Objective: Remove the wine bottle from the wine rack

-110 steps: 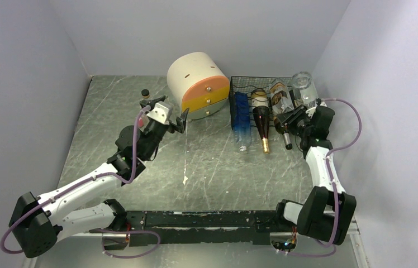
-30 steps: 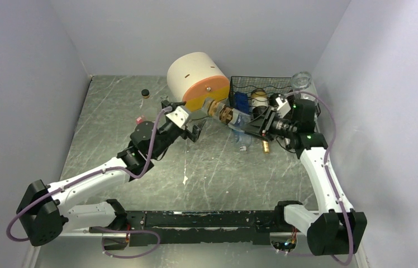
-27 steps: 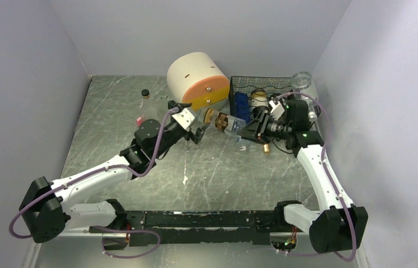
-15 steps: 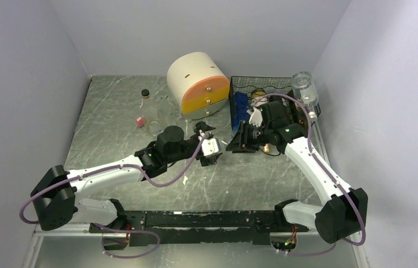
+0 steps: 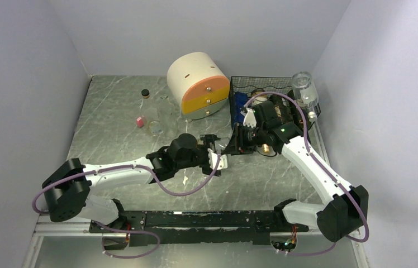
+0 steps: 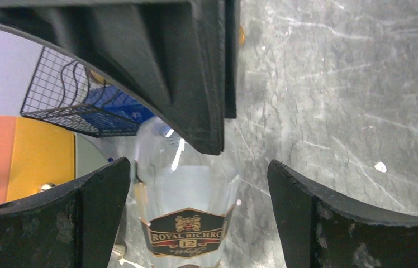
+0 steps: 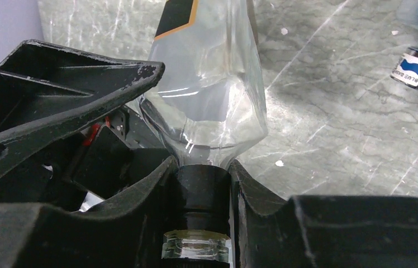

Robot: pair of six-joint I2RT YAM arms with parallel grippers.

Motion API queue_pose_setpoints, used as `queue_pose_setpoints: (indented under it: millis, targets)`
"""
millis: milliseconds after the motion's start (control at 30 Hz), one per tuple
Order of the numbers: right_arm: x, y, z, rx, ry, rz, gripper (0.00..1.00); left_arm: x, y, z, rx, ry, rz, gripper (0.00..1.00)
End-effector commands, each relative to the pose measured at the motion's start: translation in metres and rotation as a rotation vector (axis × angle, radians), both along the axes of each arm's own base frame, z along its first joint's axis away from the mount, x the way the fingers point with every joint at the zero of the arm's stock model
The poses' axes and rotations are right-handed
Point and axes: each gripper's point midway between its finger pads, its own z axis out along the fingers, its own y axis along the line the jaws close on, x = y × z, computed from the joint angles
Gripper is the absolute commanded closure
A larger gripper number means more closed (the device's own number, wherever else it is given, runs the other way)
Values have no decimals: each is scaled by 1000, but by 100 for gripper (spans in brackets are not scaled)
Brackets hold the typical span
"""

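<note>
The right gripper (image 7: 203, 187) is clamped on the dark neck of the wine bottle (image 7: 207, 95). Its two fingers press against either side of the neck, just past the glass lip at the mouth. From that grip the clear shoulder and body run away from the wrist, out over the table (image 7: 335, 111). A black label with an orange edge sits further along the body. In the left wrist view the same label reads ROYAL RICHRO 12.

The left gripper (image 6: 198, 167) stands wide, with one finger on each side of the bottle's body. The bottle sits just beside the finger on that picture's left, and whether the two touch cannot be told. The other finger is well apart from the glass. One black finger of the right gripper crosses the top of that view, above the bottle's shoulder.

In the overhead view the two grippers meet near the middle of the table, just in front of the wine rack (image 5: 268, 82). The bottle between them is mostly hidden by the arms. It is outside the mesh, and its base is off the table. A blue bottle (image 5: 239, 104) lies at the rack's left end. The cream-and-orange drawer unit (image 5: 198, 84) stands just left of the rack.
</note>
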Motion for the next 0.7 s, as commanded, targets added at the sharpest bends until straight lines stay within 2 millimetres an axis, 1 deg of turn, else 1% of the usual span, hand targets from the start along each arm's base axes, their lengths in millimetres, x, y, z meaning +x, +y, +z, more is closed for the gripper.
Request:
queue_pose_setpoints:
  millis: [0, 67, 100, 133, 233, 367, 433, 467, 500, 567, 667]
  targets:
    - [14, 15, 41, 91, -156, 50, 100, 10, -1, -8, 38, -43, 53, 5]
    - [13, 15, 40, 87, -156, 53, 100, 17, 0, -10, 48, -55, 90, 5]
    - [13, 15, 39, 84, -154, 54, 100, 20, 0, -10, 48, -59, 105, 2]
    - [12, 16, 38, 86, -150, 57, 100, 21, 0, -10, 50, -58, 111, 3]
    - [9, 19, 36, 106, -143, 66, 100, 18, -4, -10, 51, -47, 100, 7]
    - [7, 22, 35, 110, -144, 74, 100, 19, -5, -13, 48, -63, 123, 2]
    - [6, 23, 35, 112, -145, 78, 100, 17, -7, -15, 53, -65, 123, 3]
    - [6, 24, 35, 114, -144, 79, 100, 16, -8, -15, 55, -65, 123, 5]
    - [6, 25, 35, 117, -146, 82, 100, 14, -9, -15, 58, -66, 120, 8]
    - [5, 26, 36, 119, -151, 92, 100, 13, -10, -13, 61, -70, 120, 20]
    - [4, 25, 40, 117, -171, 105, 99, 18, -8, -4, 40, -87, 167, 50]
